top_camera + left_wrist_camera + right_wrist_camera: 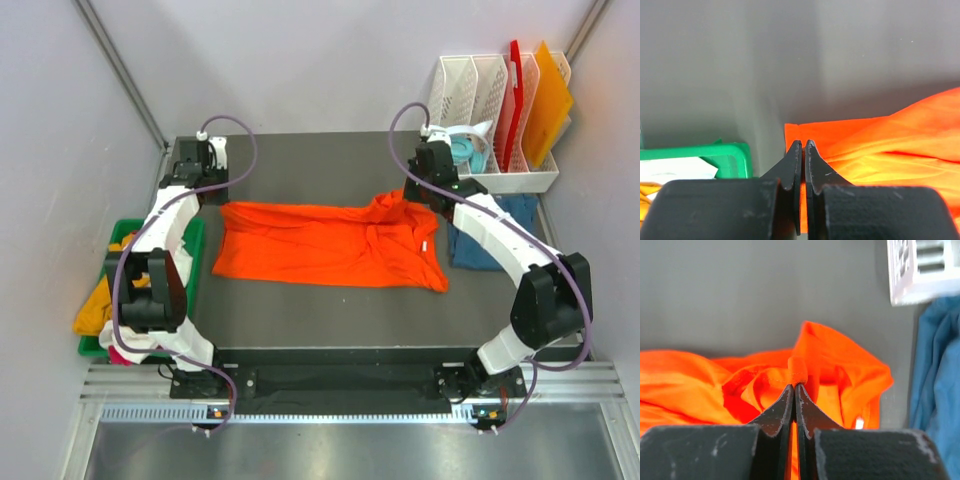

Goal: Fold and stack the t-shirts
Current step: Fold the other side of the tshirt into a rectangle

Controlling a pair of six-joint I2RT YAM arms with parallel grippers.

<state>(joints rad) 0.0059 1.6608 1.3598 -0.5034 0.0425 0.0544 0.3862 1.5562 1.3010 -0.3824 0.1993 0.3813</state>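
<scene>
Top external view shows the orange shirt [320, 245] lying spread across the middle of the worktop [300, 160], its far edge taken at two points: the left jaws sit at the far left corner and the right jaws at the bunched collar end. Both wrist views show the jaws pressed fully together with orange cloth in the slit between them, so each appears to pinch a thin bit of shirt. On the right, a small tuck of fabric stands above the tips. Holding two points on one edge looks meant to keep the cloth taut for a fold toward the near side. A blue shirt [468, 250] lies just beside it on the right, likely where the stack goes. Other shirts [98, 310] sit in the green bin [196, 262].
</scene>
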